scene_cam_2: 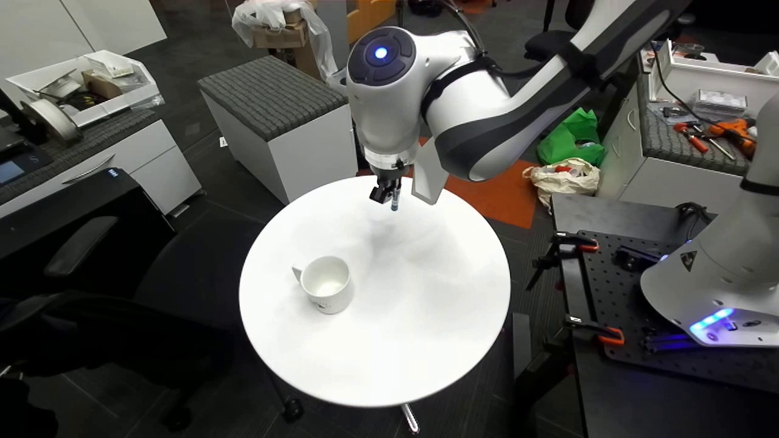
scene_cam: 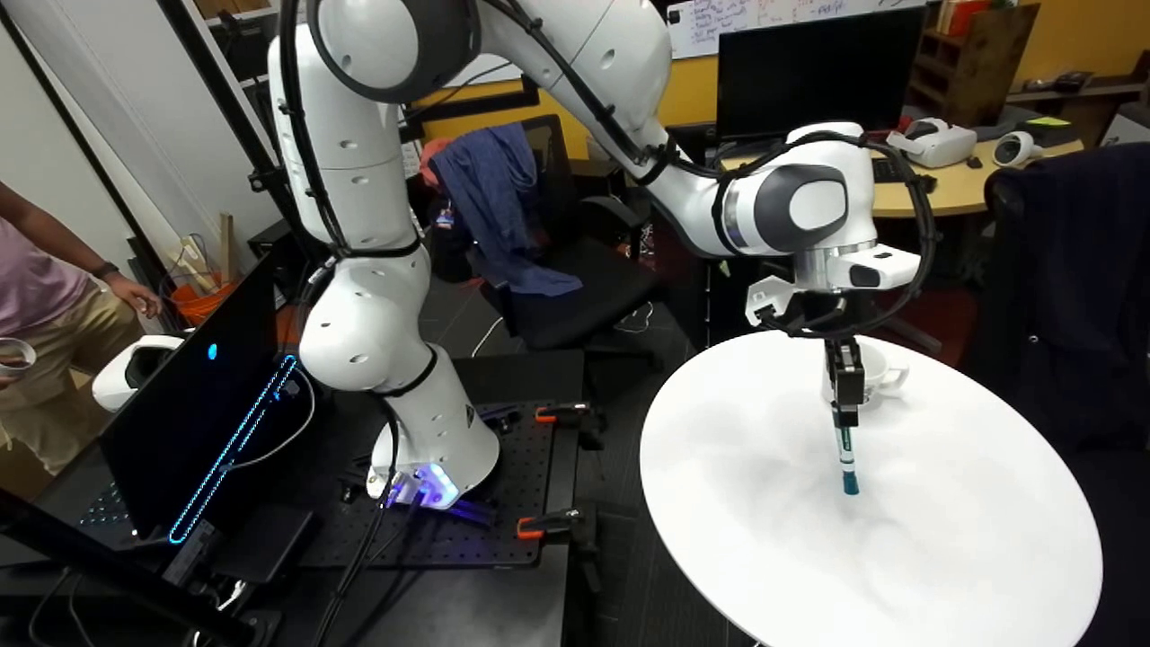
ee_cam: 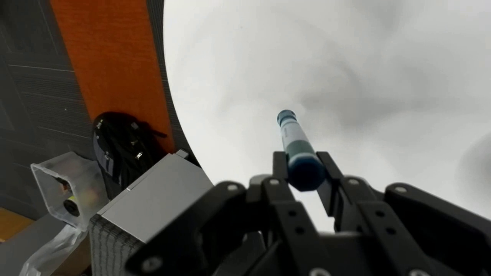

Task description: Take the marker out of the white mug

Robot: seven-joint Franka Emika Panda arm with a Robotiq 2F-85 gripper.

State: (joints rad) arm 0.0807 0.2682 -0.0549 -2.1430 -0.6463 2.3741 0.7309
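Note:
The marker (scene_cam: pixel 846 456) is teal-green with a white band and hangs roughly upright from my gripper (scene_cam: pixel 845 417). In the wrist view my gripper (ee_cam: pixel 303 168) is shut on the marker (ee_cam: pixel 294 134) near its dark upper end, a finger on each side. The marker (scene_cam_2: pixel 395 201) appears raised above the round white table (scene_cam_2: pixel 420 340). The white mug (scene_cam_2: pixel 333 299) stands upright on the table, apart from the gripper (scene_cam_2: pixel 387 193), and nothing shows inside it. In an exterior view the mug (scene_cam: pixel 873 368) is partly hidden behind the gripper. The mug is out of the wrist view.
The table's edge (ee_cam: pixel 171 84) runs close to the gripper in the wrist view. A grey-cushioned cabinet (scene_cam_2: pixel 310 140) stands beside the table. A dark chair (scene_cam_2: pixel 182 274) is near the mug's side. The robot's black bench with orange-tipped clamps (scene_cam: pixel 557 526) stands across a gap.

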